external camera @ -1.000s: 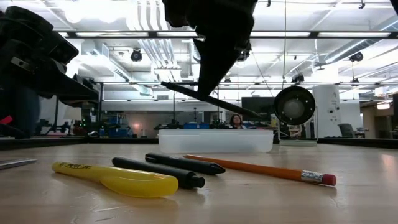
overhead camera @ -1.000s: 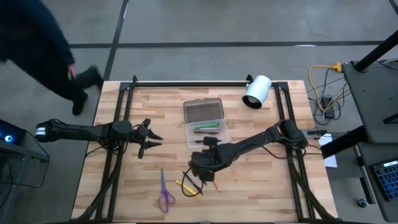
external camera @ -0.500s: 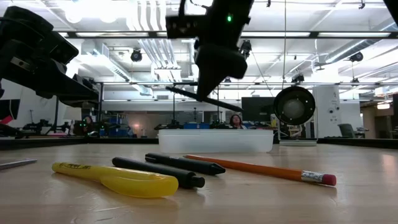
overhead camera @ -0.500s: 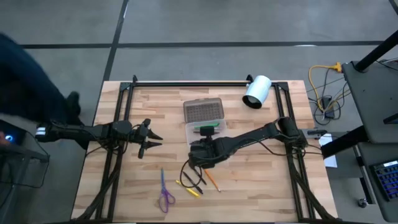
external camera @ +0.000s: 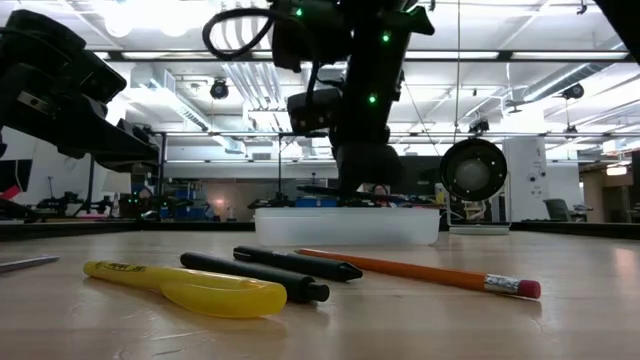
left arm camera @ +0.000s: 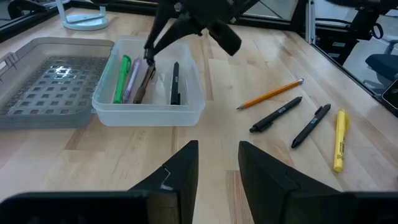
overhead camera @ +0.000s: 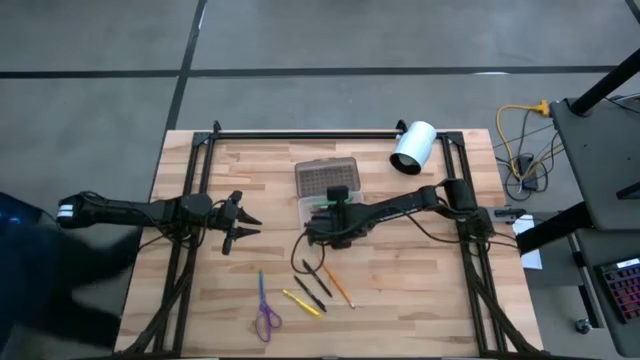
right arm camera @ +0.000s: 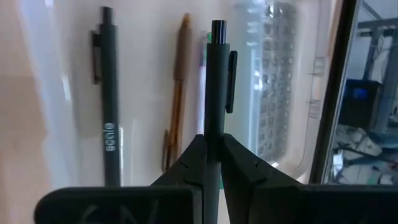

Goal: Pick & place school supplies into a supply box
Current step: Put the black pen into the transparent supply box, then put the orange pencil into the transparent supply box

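The right gripper [overhead camera: 322, 228] hangs over the clear plastic supply box [left arm camera: 149, 106], its fingers clenched on a slim black pen [right arm camera: 214, 93] with a pocket clip. Inside the smooth-walled box lie a green marker [left arm camera: 122, 79], a brown pencil [left arm camera: 144, 84] and another black pen [left arm camera: 175, 82]; its grey gridded lid [overhead camera: 326, 177] adjoins it. The left gripper [overhead camera: 243, 222] waits, fingers parted, empty, over the pale wooden table [overhead camera: 420, 300].
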Available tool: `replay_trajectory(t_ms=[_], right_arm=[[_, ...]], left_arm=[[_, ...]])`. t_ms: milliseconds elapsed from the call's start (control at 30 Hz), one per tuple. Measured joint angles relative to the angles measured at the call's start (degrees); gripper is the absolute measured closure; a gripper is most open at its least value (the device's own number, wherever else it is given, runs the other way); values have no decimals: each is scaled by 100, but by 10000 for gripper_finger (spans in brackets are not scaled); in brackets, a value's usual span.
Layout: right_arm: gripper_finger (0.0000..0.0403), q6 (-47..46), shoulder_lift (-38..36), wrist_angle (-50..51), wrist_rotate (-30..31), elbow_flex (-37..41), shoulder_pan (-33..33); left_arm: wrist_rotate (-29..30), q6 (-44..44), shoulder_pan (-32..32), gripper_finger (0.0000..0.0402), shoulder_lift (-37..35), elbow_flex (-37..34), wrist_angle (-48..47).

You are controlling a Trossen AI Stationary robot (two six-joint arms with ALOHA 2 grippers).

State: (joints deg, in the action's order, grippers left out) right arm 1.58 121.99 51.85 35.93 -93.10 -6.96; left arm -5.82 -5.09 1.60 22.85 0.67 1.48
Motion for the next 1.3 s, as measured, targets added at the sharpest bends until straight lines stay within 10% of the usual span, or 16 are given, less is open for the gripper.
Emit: replay_trajectory(t_ms=[1300], right_arm=[[349,226,-52,-446,-604,13,13]], left_arm=[[-1,1,-1,302,0,0,0]])
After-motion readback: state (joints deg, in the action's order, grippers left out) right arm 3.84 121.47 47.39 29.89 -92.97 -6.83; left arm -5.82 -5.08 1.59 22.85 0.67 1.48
